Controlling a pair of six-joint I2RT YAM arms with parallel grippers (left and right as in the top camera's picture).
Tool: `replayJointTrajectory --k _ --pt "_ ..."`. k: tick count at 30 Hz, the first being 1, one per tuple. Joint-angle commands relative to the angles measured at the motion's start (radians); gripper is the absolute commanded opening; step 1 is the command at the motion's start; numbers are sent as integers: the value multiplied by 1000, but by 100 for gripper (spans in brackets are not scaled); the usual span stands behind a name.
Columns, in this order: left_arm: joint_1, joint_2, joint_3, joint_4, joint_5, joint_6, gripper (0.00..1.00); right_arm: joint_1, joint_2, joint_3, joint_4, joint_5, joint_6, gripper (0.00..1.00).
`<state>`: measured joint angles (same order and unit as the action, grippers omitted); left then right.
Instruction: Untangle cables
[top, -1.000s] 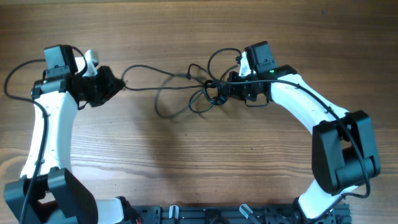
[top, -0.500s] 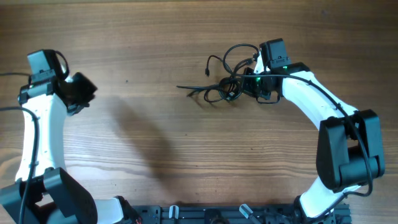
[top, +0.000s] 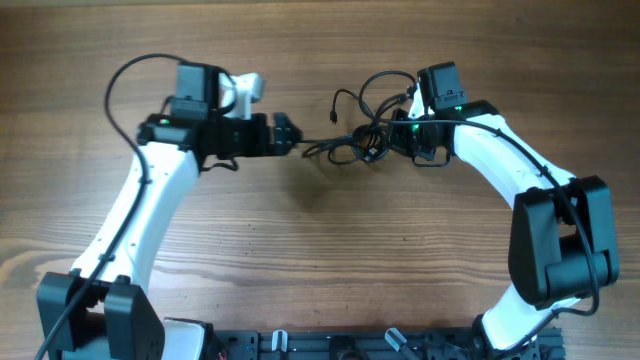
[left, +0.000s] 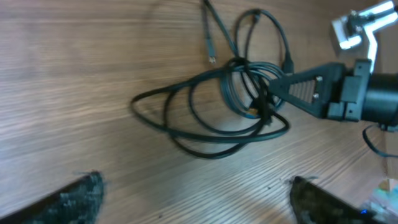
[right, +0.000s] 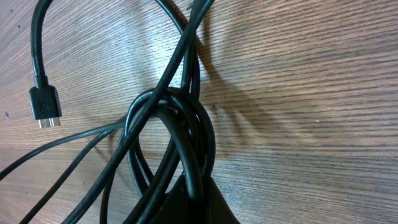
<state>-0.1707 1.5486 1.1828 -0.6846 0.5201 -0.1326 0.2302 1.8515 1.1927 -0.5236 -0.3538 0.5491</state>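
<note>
The cables (top: 352, 143) lie as a knotted bundle of thin black loops on the wood, right of centre. My right gripper (top: 398, 136) is shut on the knot at its right side; in the right wrist view the closed fingertips (right: 199, 198) pinch several strands (right: 186, 118), and a plug end (right: 45, 106) lies to the left. My left gripper (top: 292, 135) stands open just left of the bundle, touching nothing. In the left wrist view its fingertips (left: 79, 196) sit wide apart at the bottom corners, with the cables (left: 217, 102) ahead and the right gripper (left: 292, 88) holding them.
Both arms rise from the front edge of the wooden table (top: 320, 260). A loose cable end (top: 336, 100) curls up behind the bundle. Thicker black wires run along the left arm (top: 125, 75) and the right arm (top: 500, 130).
My left gripper let go of a cable end, swung out to the far left, then came back beside the bundle with its jaws open. The right gripper dragged the bundle rightward and now holds still.
</note>
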Motion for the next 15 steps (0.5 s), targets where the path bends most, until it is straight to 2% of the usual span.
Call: replayJointTrajectory --k 1,4,6,9,11,15 --pt "-72 -12 6 73 -114 29 100 6 23 10 -9 17 0 5" --pt "-116 8 6 135 -174 57 100 6 23 10 -9 17 0 4" --pt "-138 31 6 161 -213 10 95 6 23 10 -11 17 0 4" --pt "-162 80 6 164 -232 -306 92 6 23 10 -16 18 0 5" --pt "-173 113 6 149 -212 -552 100 6 23 10 -16 18 0 5" --pt "-193 149 6 147 -183 -850 100 6 23 10 -16 18 0 5"
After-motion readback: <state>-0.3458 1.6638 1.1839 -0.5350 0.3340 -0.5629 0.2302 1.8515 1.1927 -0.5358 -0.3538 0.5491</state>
